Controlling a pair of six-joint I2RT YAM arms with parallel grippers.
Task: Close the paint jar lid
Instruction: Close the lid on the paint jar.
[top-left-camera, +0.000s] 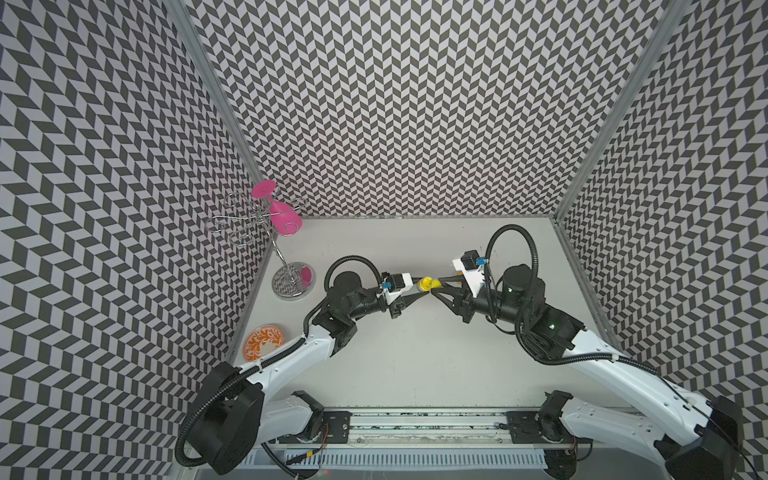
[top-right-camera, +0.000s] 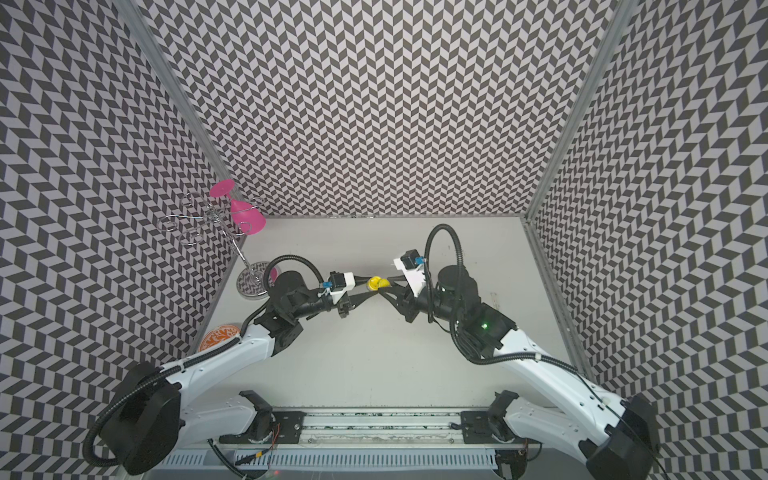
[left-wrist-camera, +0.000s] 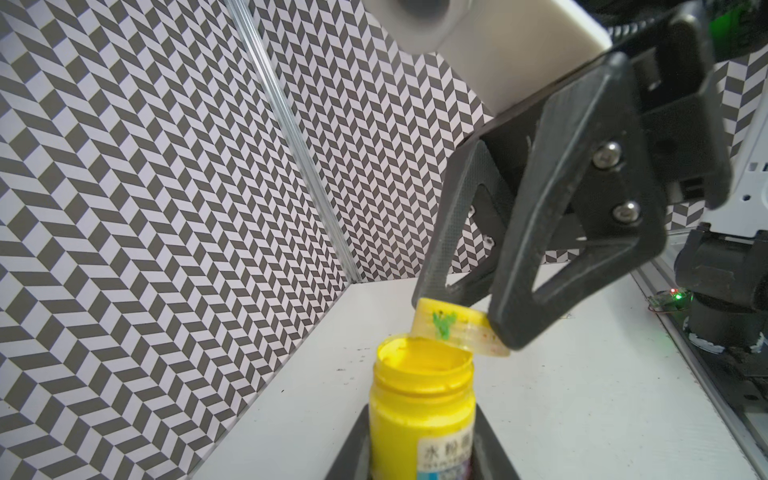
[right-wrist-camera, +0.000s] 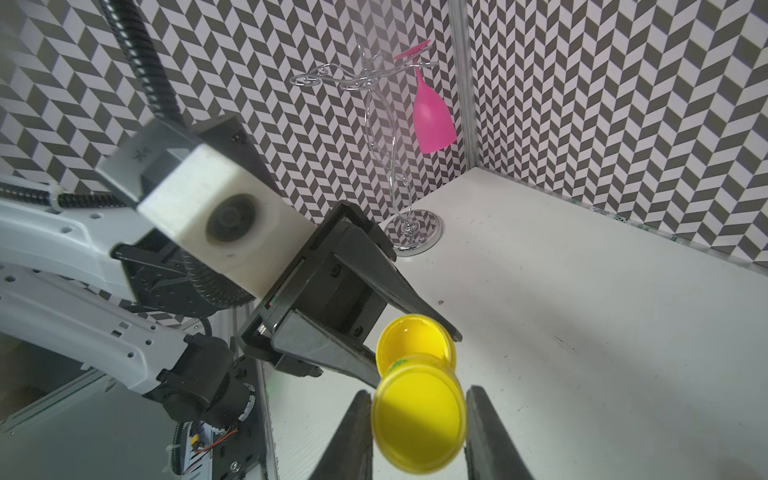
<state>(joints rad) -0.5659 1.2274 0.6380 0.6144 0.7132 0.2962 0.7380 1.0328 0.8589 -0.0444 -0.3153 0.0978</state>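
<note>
Zigzag black-and-white walls (top-left-camera: 415, 104) stand around a white counter (top-left-camera: 415, 357). At ten o'clock on the counter a wire rack (top-left-camera: 257, 220) holds a pink glass (top-left-camera: 283, 216) upside down. At eight o'clock lies an orange plate (top-left-camera: 264, 340), which only the top views show.

Near the middle, a little toward twelve o'clock, the two tools meet. The left tool (top-left-camera: 419, 287) reaches in from nine o'clock and is closed tight on the yellow paint jar (left-wrist-camera: 419, 399), one finger on each side. The jar's mouth is open.

On the jar's three o'clock side is the lid (left-wrist-camera: 457, 328), tilted, with its low edge right at the rim. I cannot tell if they touch. The right tool (right-wrist-camera: 417, 395), reaching in from three o'clock, is closed on the lid's edges.

Only the left wrist view shows a green smear (left-wrist-camera: 442, 324) on the lid and a paper label (left-wrist-camera: 446, 455) on the jar. The right wrist view shows the lid's flat yellow face.
</note>
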